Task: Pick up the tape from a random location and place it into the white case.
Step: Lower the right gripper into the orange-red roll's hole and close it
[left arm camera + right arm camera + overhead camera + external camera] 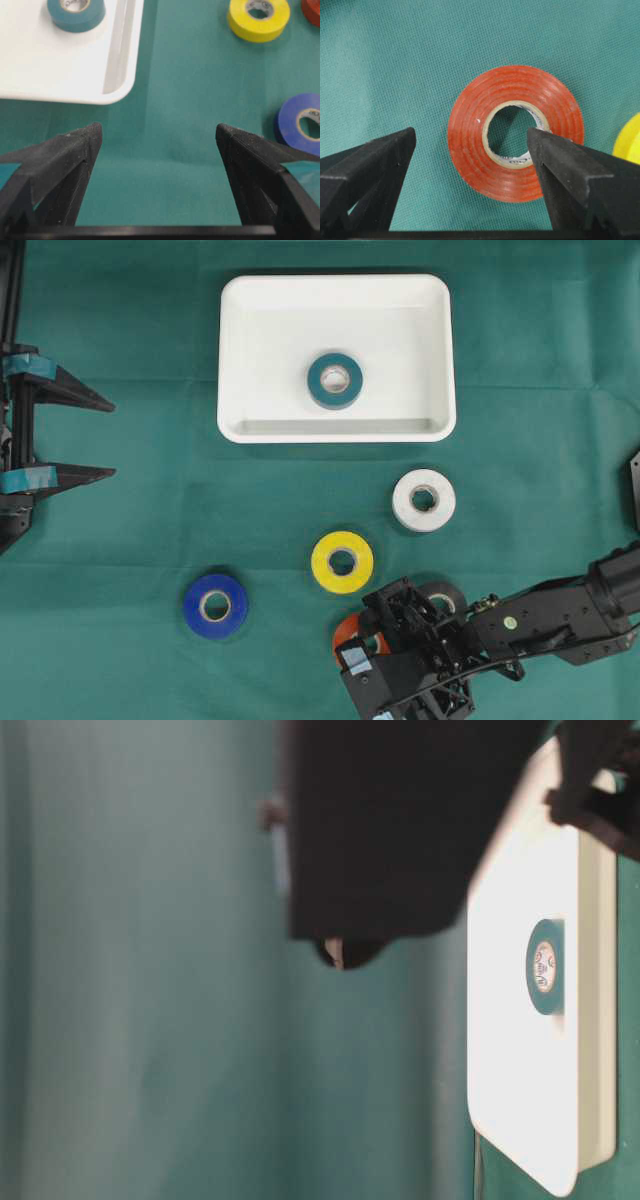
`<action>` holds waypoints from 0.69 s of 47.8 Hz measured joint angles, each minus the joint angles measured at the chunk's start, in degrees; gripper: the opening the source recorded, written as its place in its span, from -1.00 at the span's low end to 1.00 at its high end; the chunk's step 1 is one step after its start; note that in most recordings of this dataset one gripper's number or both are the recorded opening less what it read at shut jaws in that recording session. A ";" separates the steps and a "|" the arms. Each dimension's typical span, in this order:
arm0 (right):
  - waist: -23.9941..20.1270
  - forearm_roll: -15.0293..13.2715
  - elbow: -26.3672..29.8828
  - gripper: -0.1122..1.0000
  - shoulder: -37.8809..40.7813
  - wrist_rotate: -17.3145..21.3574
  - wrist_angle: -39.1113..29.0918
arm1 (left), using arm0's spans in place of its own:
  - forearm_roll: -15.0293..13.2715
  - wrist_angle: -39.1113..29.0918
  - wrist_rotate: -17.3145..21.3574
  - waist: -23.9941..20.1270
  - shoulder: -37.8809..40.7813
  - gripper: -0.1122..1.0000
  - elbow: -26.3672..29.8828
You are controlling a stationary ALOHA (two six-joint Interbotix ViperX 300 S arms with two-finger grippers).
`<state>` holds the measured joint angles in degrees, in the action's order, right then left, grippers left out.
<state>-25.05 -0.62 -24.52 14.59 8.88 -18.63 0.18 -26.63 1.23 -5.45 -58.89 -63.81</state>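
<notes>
From overhead, the white case [337, 358] sits at the far middle of the green surface [150, 540], and a teal tape roll [335, 380] already lies flat inside it. Outside the case, well apart from each other, lie a white roll [424, 500], a yellow roll [342, 562] and a blue roll [215, 606]. Low on the right, the right hand [372, 645] hangs over an orange-red roll [348, 636], which is mostly hidden here, with a dark roll [447, 593] peeking out just behind the arm.

The right wrist view fills that gap: the orange-red roll [515, 147] lies flat in full sight, the fingers [370, 170] spread wide apart, one in front of the roll's hole, the other off its left edge, nothing gripped.

The left hand [105, 438] waits at the left edge, spread wide and empty. Its wrist view shows the case corner [115, 85] with the teal roll [76, 13], plus the yellow [258, 19] and blue [302, 124] rolls beyond its fingers [65, 165].

The table-level view is turned sideways and largely blocked by a dark blur; only the case [520, 1050] and the teal roll [545, 966] come through.
</notes>
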 measured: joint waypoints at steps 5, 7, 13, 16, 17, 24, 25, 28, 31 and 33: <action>0.00 0.00 0.00 0.82 1.14 0.00 0.53 | 0.00 0.00 0.00 0.00 0.00 0.95 0.00; 0.00 -0.09 0.00 0.82 1.58 0.09 0.70 | 0.00 0.00 0.00 0.00 0.00 0.95 0.00; -0.35 -0.09 0.18 0.82 2.64 0.00 0.88 | 0.00 0.00 0.00 0.00 0.00 0.95 0.00; -0.35 0.00 0.35 0.82 2.99 0.00 1.23 | 0.09 0.00 0.00 0.00 0.00 0.95 0.00; -0.35 0.00 0.35 0.82 3.16 0.00 1.14 | 0.09 0.00 0.00 0.00 0.00 0.95 0.00; -0.44 -0.09 0.44 0.80 3.16 0.00 1.14 | 0.00 0.00 0.00 0.00 0.00 0.95 0.00; -0.35 -0.09 0.44 0.79 3.16 0.00 1.14 | 0.09 0.00 0.00 0.00 0.00 0.95 0.00; -0.35 0.00 0.53 0.73 3.25 0.00 1.05 | 0.00 0.00 0.00 0.00 0.00 0.95 0.00; -0.35 -0.09 0.62 0.55 3.16 0.00 0.79 | 0.00 0.00 0.00 0.00 0.00 0.95 0.00; -0.26 -0.09 0.70 0.38 3.16 0.09 0.53 | 0.00 0.00 0.00 0.00 0.00 0.95 0.09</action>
<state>-25.31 -0.70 -23.82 17.75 8.96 -18.11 0.18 -26.63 1.23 -5.45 -58.89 -63.72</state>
